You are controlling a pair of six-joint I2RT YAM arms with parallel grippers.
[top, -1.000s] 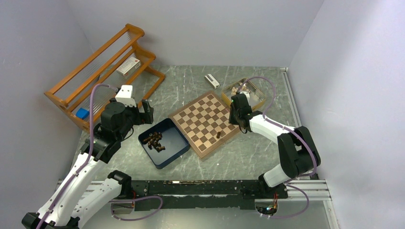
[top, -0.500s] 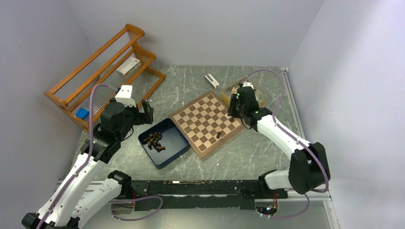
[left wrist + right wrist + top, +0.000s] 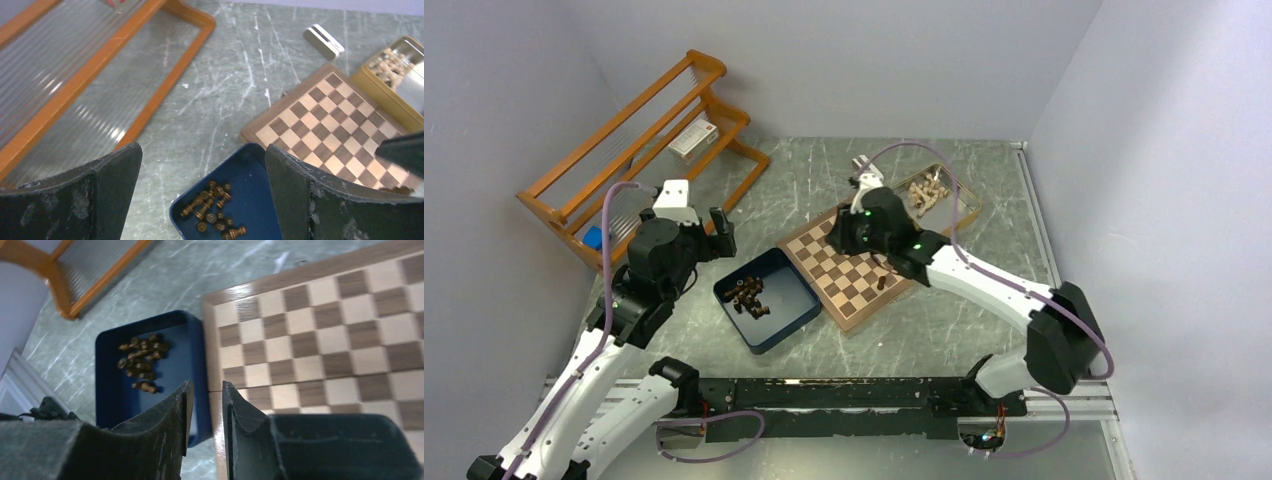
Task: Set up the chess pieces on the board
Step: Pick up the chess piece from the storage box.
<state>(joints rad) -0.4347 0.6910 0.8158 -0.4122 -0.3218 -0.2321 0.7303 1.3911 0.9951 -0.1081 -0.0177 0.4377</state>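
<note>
Left fingers (image 3: 100,195) spread wide, empty; right fingers (image 3: 165,430) nearly closed, slim gap, holding nothing.

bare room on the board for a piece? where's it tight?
Square wooden chessboard: nearly all squares bare; one dark brown chess piece stands by its near-right edge. Tight at its near-left edge: dark blue square box alongside; and at its far-left part: right gripper overhead.

The left arm (image 3: 604,350) rises from the table's (image 3: 944,325) near edge, and the left gripper (image 3: 202,170) holds its jaws spread wide and empty. The right arm (image 3: 984,285) stretches left toward the table's middle. On the right gripper (image 3: 205,405), the fingers (image 3: 170,415) are narrowly parted with nothing between them.
</note>
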